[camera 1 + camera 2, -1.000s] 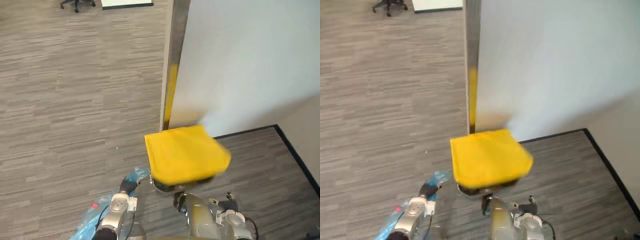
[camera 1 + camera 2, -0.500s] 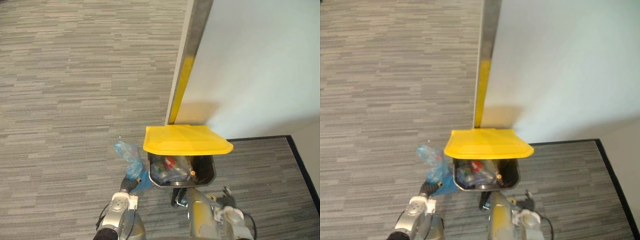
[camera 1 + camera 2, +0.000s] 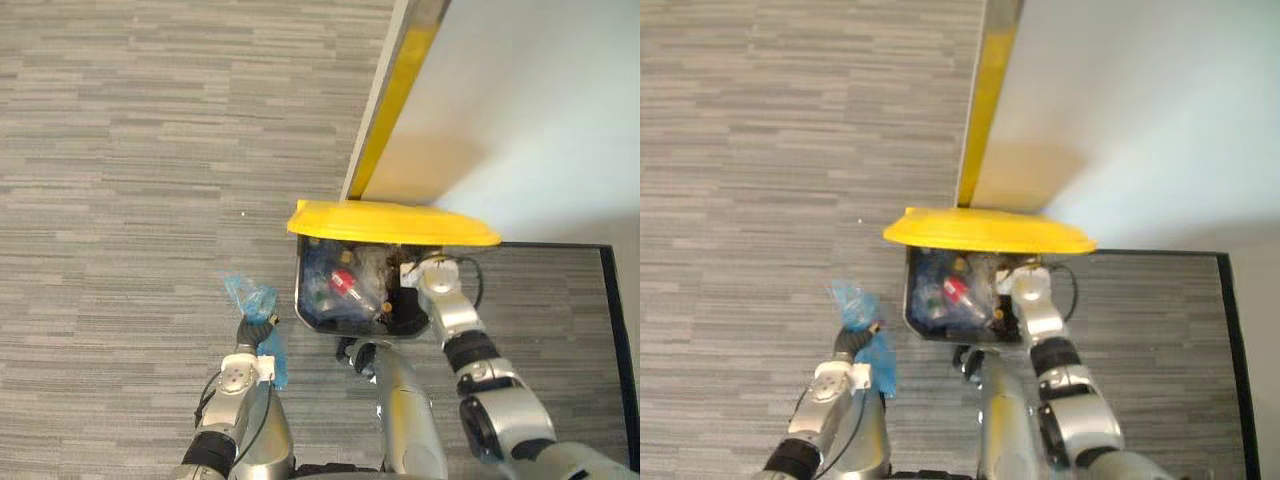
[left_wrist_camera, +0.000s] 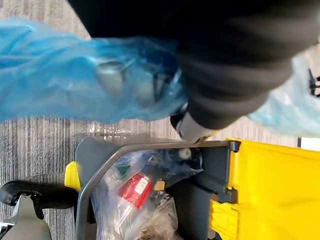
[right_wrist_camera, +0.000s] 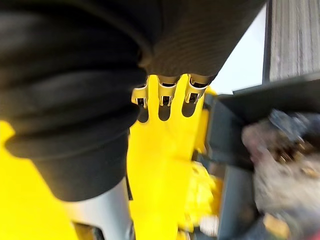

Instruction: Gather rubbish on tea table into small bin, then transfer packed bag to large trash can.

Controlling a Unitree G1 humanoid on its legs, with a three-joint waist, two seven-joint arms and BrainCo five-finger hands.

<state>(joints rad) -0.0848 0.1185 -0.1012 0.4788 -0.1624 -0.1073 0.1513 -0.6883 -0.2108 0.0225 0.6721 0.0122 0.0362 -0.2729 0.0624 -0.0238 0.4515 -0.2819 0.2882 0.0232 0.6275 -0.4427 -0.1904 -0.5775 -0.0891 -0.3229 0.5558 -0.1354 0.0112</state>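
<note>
my left hand (image 3: 246,330) is fisted round the neck of the blue bag (image 4: 55,90). the bag hangs just left of the large trash can (image 4: 92,148), outside it, over the carpet (image 3: 120,200). its bunched top points away from me and its body trails back along my forearm. my right hand (image 3: 410,272) reaches under the raised yellow lid (image 3: 390,222), fingers (image 5: 165,95) seemingly flat against it.
</note>
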